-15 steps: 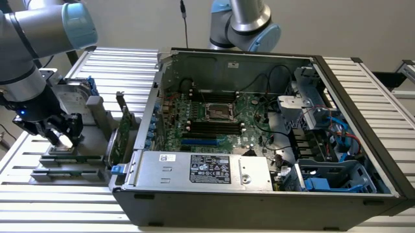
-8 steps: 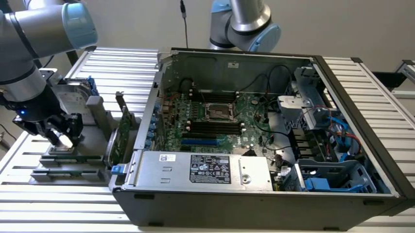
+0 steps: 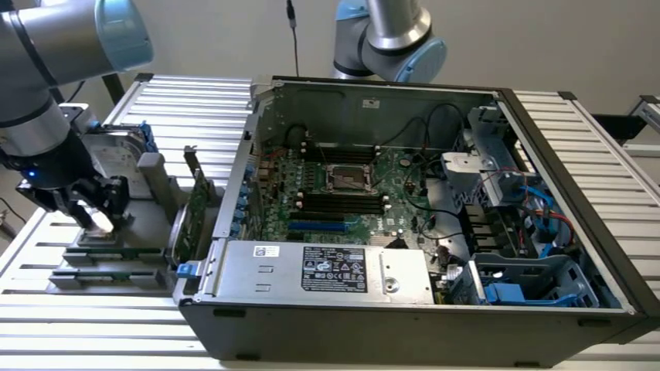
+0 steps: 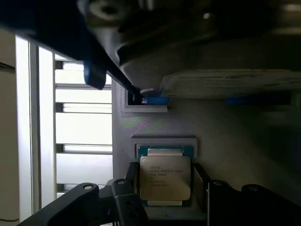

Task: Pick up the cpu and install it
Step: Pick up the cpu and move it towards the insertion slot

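Cpu [image 4: 164, 178], a flat square chip with a silver-grey metal top and a thin green rim, lies flat in a shallow recess of a grey holder [image 4: 155, 120]. My gripper [image 4: 164, 188] is down over it. My two dark fingers [image 4: 127, 201] are closed on the cpu, one against each opposite edge, and the chip sits level in its recess.

In the exterior view my gripper [image 3: 98, 207] is low over the holder at that view's left, outside the open computer case [image 3: 413, 325]. Well apart from the chip, the empty processor socket [image 3: 348, 179] sits on the motherboard inside the case. The holder rests on a slatted metal table [image 3: 185, 100].
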{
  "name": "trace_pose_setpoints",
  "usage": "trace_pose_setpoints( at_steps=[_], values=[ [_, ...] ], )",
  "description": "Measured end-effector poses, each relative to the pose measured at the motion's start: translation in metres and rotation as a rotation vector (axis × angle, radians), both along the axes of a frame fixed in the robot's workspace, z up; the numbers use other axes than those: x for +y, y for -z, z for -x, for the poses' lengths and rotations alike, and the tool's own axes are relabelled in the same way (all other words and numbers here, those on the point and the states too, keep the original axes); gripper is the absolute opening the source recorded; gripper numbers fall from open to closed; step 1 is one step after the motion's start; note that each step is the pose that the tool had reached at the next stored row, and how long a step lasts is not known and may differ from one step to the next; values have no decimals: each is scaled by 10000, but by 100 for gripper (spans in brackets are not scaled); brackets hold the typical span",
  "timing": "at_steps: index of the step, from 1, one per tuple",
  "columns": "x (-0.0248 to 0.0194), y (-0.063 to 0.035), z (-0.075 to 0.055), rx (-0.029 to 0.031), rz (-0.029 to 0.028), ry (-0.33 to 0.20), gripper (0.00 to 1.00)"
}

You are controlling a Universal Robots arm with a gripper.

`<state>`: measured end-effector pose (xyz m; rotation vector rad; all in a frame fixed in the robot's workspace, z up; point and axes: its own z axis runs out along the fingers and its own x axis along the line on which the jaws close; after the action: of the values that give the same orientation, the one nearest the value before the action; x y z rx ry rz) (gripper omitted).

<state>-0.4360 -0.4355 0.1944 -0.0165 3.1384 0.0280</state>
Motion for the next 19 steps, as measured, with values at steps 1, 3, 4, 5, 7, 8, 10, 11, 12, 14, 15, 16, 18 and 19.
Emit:
trace_pose_setpoints(
  at_steps=[1,3,4,5,7,8,10,11,12,14,15,16,18,19],
  values=[
    [0,-24,0,7,0,-1,55],
    [0,-97,0,30,1,0,55],
    [0,-141,-1,42,0,-1,55],
    [0,-188,-3,56,0,-1,55],
    [0,-279,-7,82,0,-1,55],
    [0,-323,-11,93,0,-1,55],
    [0,-413,-19,115,0,-1,55],
    [0,-458,-25,125,0,-1,55],
    [-1,-508,-31,136,0,-1,55],
    [0,-597,-43,155,0,-1,55],
    [0,-642,-50,163,0,-1,55],
    [0,-687,-57,173,1,-1,55],
    [0,-778,-74,188,0,-2,55],
    [-1,-825,-85,197,0,-3,55]
  ],
)
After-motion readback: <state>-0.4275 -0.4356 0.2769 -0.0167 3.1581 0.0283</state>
